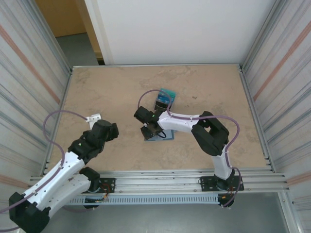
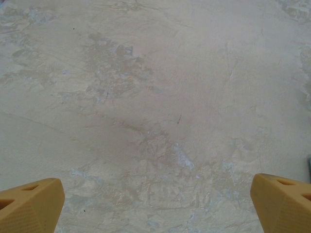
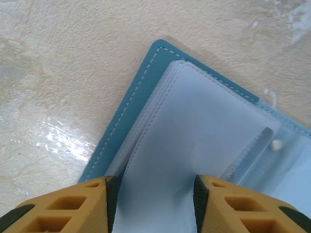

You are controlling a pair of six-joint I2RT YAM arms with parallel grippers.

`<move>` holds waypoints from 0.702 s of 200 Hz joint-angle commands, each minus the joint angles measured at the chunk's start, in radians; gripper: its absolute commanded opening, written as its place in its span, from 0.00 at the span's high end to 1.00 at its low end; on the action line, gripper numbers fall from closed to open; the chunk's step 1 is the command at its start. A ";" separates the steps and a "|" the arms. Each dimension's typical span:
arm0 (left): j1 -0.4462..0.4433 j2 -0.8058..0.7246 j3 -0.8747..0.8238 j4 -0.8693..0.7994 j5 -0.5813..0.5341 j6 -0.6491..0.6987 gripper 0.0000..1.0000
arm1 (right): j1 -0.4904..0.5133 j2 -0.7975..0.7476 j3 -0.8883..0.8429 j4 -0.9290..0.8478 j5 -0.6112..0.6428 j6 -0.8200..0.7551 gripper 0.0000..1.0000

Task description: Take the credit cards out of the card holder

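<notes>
The card holder (image 3: pixel 131 111) lies open on the table, a slate-blue cover with pale clear sleeves (image 3: pixel 204 126) stacked on it. My right gripper (image 3: pixel 155 187) is low over it and open. Its dark pads (image 3: pixel 111 199) stand either side of the top sleeves, which span the gap between them. A strip with faint print (image 3: pixel 252 150) shows through a sleeve at the right. From above, the right gripper (image 1: pixel 149 127) covers most of the card holder (image 1: pixel 163 136). Teal credit cards (image 1: pixel 167 93) sit in a small dark tray beyond it. My left gripper (image 2: pixel 155 204) is open over bare table.
The small dark tray (image 1: pixel 161 103) stands just beyond the right wrist. The left arm (image 1: pixel 95 138) rests at the near left. Metal walls enclose the table on both sides, and a rail (image 1: pixel 160 177) runs along the near edge.
</notes>
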 commanded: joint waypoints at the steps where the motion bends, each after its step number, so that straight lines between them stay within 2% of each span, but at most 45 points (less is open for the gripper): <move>1: 0.009 0.004 0.019 0.029 0.005 0.017 0.01 | -0.015 -0.054 -0.009 -0.026 0.040 0.032 0.54; 61: 0.008 0.009 0.028 0.034 0.023 0.025 0.02 | -0.029 -0.106 -0.051 -0.038 0.110 0.051 0.53; 140: 0.003 0.090 0.049 0.101 0.114 0.051 0.01 | -0.086 -0.193 -0.167 -0.026 0.120 0.103 0.57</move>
